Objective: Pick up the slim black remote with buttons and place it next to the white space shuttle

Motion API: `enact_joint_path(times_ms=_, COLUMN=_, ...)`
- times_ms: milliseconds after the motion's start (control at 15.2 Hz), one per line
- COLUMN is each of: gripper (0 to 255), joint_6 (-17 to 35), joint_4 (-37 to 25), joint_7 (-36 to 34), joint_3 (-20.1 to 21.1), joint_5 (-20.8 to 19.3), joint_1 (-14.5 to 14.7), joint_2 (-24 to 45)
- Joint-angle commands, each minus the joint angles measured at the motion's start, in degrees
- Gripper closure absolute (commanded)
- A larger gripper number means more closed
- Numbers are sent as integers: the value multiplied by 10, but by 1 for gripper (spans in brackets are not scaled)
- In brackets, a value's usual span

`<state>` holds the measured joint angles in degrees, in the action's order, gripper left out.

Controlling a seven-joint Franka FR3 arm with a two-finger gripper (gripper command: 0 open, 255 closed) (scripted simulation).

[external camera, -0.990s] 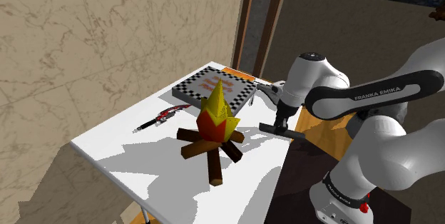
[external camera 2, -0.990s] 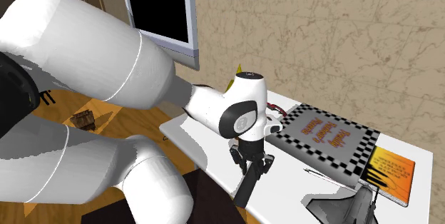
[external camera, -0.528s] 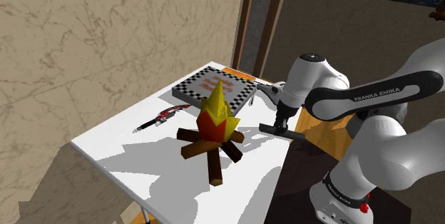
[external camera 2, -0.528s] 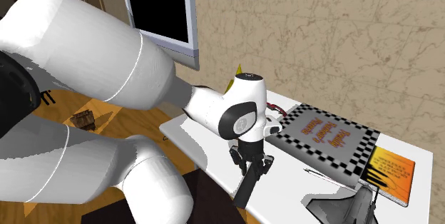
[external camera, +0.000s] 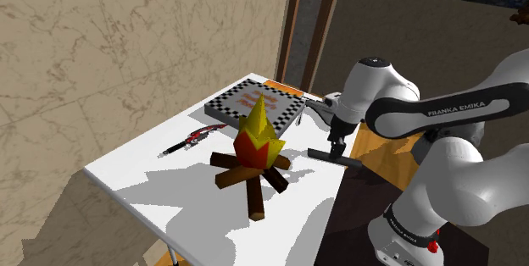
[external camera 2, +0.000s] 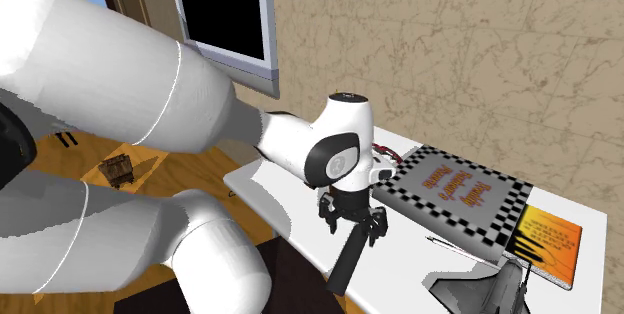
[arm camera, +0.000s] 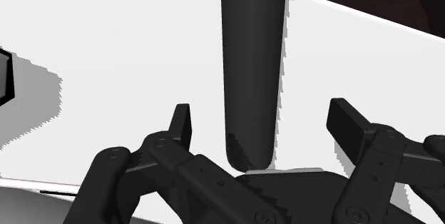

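Observation:
The slim black remote lies flat near the table edge closest to the stand, its far end reaching past that edge. My gripper hangs just above its near end, open, both fingers well clear of the remote's sides. From the second exterior view the gripper sits over the remote, and the grey-white space shuttle stands a short way along the same edge, toward that view's right. In the shoulder view the gripper hovers above the remote.
A toy campfire with brown logs stands mid-table. A checkered book and an orange book lie toward the wall. A red-and-black pen rests on the table's far side. A dark screen hangs on the wall.
The fingers have opened and let go of the remote, which now rests on the table. The hand has lifted slightly above it.

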<state>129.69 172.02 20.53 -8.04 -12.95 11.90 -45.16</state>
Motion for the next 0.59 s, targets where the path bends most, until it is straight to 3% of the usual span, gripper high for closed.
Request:
enact_joint_path(times_ms=0, gripper=0, joint_6=-49, joint_4=-20, joint_7=3, joint_3=4, joint_5=8, joint_1=4, joint_2=-28)
enact_joint_path(times_ms=66, gripper=0, joint_6=-71, joint_4=-30, joint_7=4, joint_3=7, joint_5=12, joint_1=7, joint_2=-39)
enact_joint_path(times_ms=528, gripper=0, joint_6=-71, joint_4=-30, joint_7=4, joint_3=7, joint_5=12, joint_1=7, joint_2=-39)
